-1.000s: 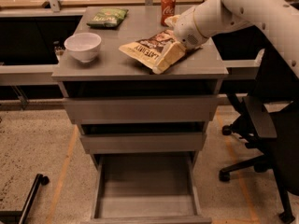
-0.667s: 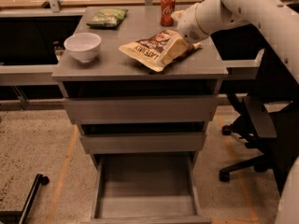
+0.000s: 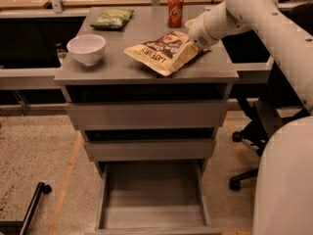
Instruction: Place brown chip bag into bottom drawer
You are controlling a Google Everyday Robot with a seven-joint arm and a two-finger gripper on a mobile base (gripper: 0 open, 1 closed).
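The brown chip bag [image 3: 161, 53], tan and dark brown with "LATE JULY" print, lies on the grey cabinet top [image 3: 122, 65] right of centre, its right end tilted up. My gripper [image 3: 194, 39] is at that right end and looks open around the bag's edge, with the white arm reaching in from the right. The bottom drawer [image 3: 151, 199] is pulled out below, a deep grey tray with nothing in it. The two drawers above it are pushed in.
A white bowl [image 3: 86, 48] stands at the cabinet's left. A green snack bag [image 3: 112, 18] lies at the back left, and a red soda can [image 3: 175, 10] stands just behind the brown bag. An office chair base [image 3: 244, 175] is right of the cabinet.
The gripper and the bag's right end have shifted slightly down and back. The bag's left part stays on the top, and the drawer remains open.
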